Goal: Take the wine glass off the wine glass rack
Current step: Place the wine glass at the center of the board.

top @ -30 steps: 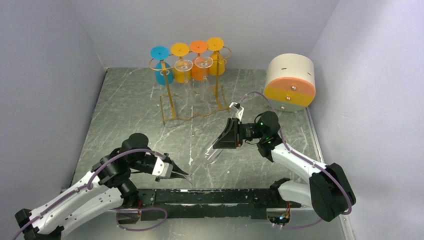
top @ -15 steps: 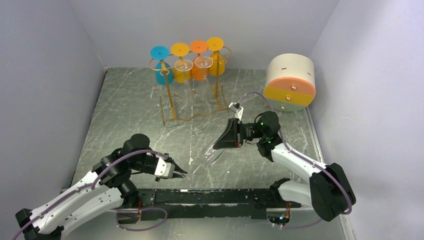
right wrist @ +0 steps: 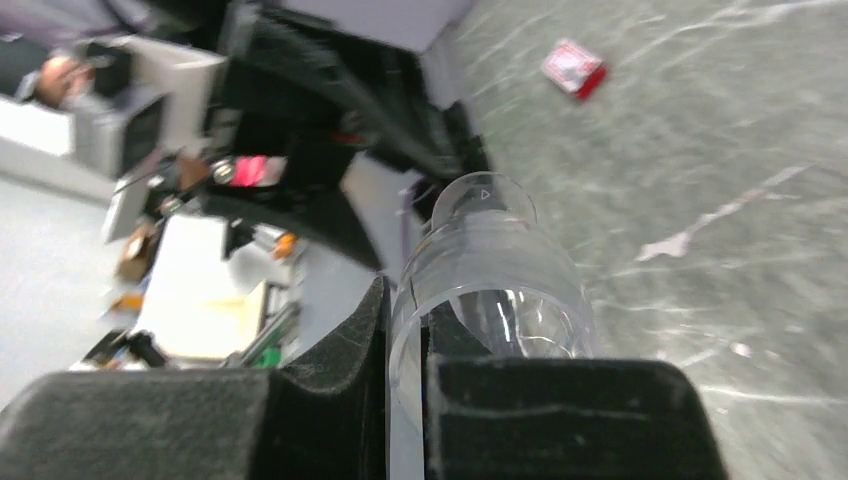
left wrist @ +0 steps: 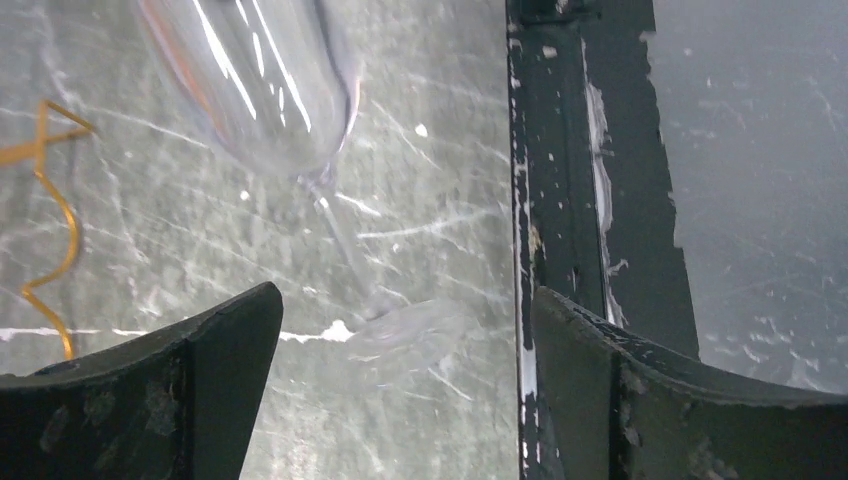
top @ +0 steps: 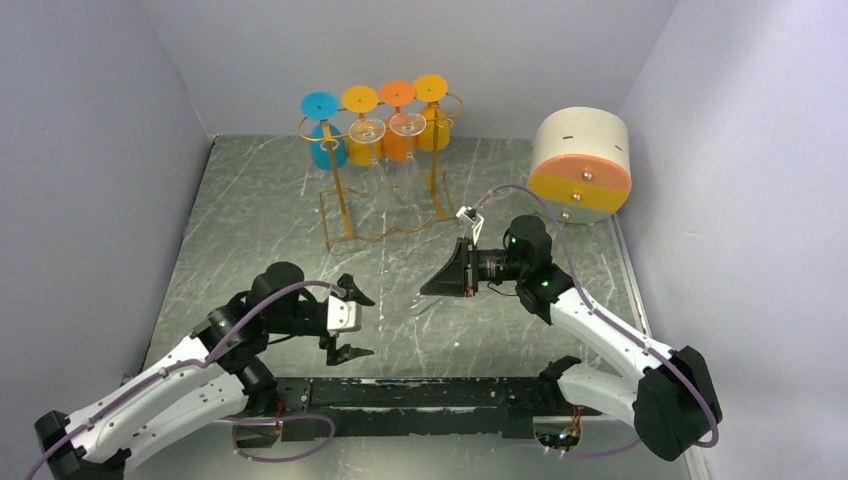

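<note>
The right gripper is pinched shut on the rim of the clear wine glass, which lies tilted with its stem pointing away toward the left gripper. That one gapes wide and grips nothing, with the glass's foot just ahead of its spread fingers. The wine glass rack stands well beyond both grippers, with other glasses hanging on it.
</note>
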`<action>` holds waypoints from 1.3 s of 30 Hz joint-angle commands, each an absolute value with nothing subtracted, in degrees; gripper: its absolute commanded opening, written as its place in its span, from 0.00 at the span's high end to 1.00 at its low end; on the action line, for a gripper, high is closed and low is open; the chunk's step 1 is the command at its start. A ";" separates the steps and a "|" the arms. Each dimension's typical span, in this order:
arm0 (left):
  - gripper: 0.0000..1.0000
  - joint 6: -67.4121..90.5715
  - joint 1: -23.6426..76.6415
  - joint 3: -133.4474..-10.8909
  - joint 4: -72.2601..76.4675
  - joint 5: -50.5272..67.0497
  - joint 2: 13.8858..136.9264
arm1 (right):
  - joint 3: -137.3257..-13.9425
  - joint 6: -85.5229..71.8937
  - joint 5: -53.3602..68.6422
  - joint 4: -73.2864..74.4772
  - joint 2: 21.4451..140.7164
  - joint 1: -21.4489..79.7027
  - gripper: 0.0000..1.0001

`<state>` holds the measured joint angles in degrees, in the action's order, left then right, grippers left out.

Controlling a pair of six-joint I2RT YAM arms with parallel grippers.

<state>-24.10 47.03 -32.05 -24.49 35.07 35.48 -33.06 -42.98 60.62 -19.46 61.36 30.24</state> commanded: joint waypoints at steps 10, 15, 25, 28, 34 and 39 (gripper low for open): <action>0.02 -7.47 46.76 -30.08 -12.69 15.85 25.14 | -41.79 -27.43 22.91 9.68 56.94 30.55 1.00; 0.02 1.29 46.76 -30.21 -12.53 -0.86 20.33 | -44.09 -26.48 7.49 15.82 55.47 30.48 1.00; 0.02 16.95 46.67 -36.32 -25.70 -28.70 23.96 | -46.90 -24.31 -15.50 20.03 55.72 30.50 1.00; 0.02 19.66 46.02 -38.51 -28.24 -30.42 27.10 | -48.54 -23.13 -17.03 21.69 58.05 30.51 1.00; 0.02 19.62 43.11 -39.99 -29.14 -25.95 31.80 | -50.72 -16.00 -15.94 21.68 61.30 30.48 1.00; 0.02 19.81 42.09 -41.06 -30.29 -25.11 34.64 | -52.43 -14.47 -19.30 22.12 65.95 28.69 1.00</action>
<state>18.94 42.89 -38.52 -28.36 -26.15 33.30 -49.67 -17.87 -16.03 22.94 63.02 30.30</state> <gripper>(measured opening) 0.983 0.091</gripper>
